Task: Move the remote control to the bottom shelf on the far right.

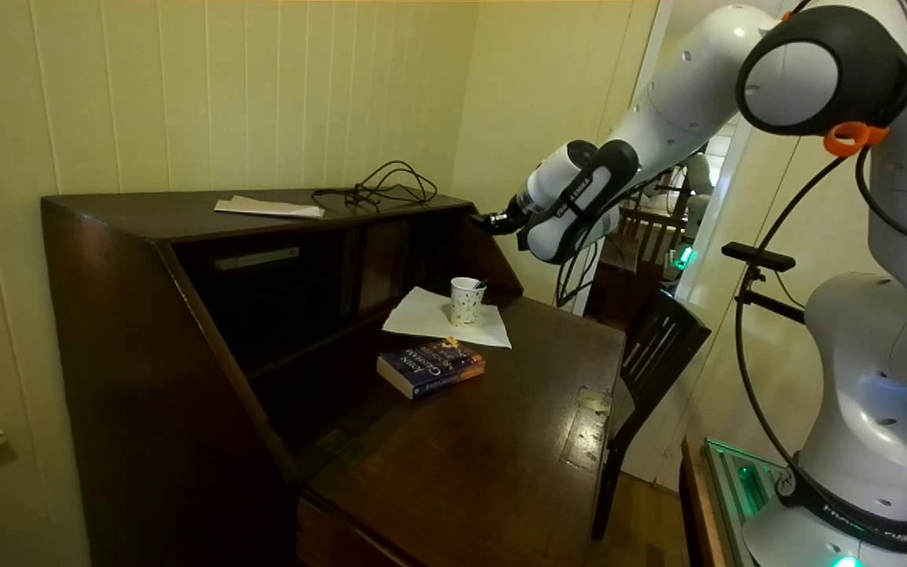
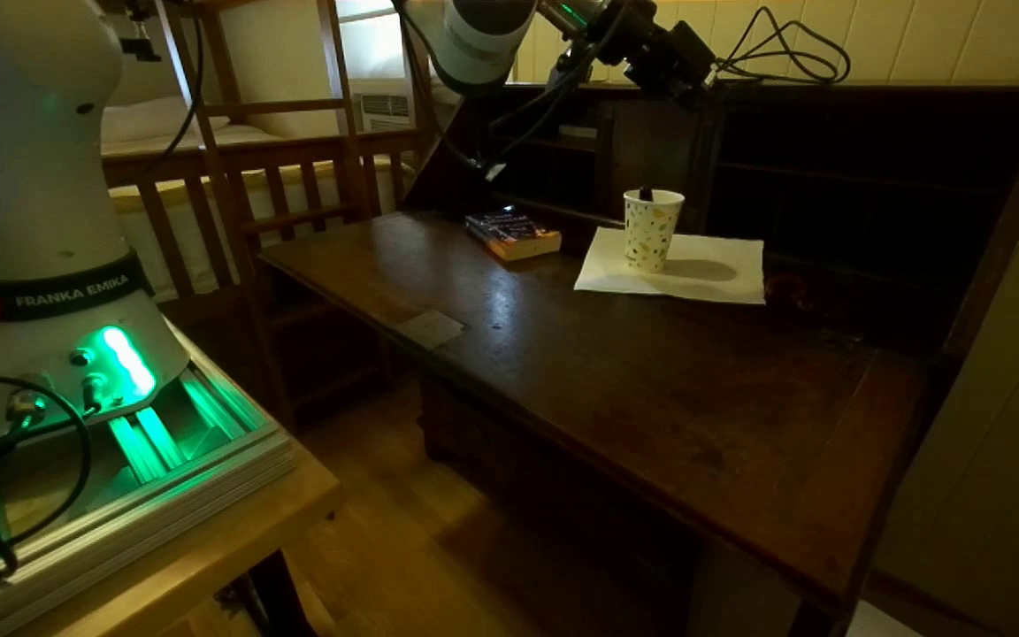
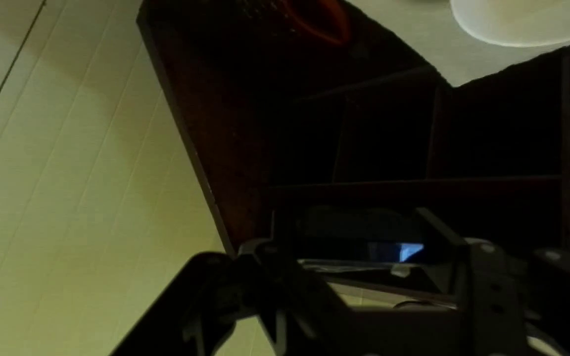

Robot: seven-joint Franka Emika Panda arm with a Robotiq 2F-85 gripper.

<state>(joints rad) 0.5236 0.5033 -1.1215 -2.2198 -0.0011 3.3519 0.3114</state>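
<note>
My gripper is closed on a glossy black bar between its fingers, which I take as the remote control; it reflects a bluish light. The picture is dim and its far end fades into the dark. In both exterior views the gripper is raised in front of the desk's upper edge, and the remote cannot be told from the black fingers. The desk's right shelf section is very dark. In the wrist view, upside down, its lower compartments lie above the shelf board beside the side wall.
A patterned cup with a dark stick stands on white paper. A dark-blue book lies on the writing surface. A reddish rounded thing sits near the right section. A black cable and papers lie on the desk top.
</note>
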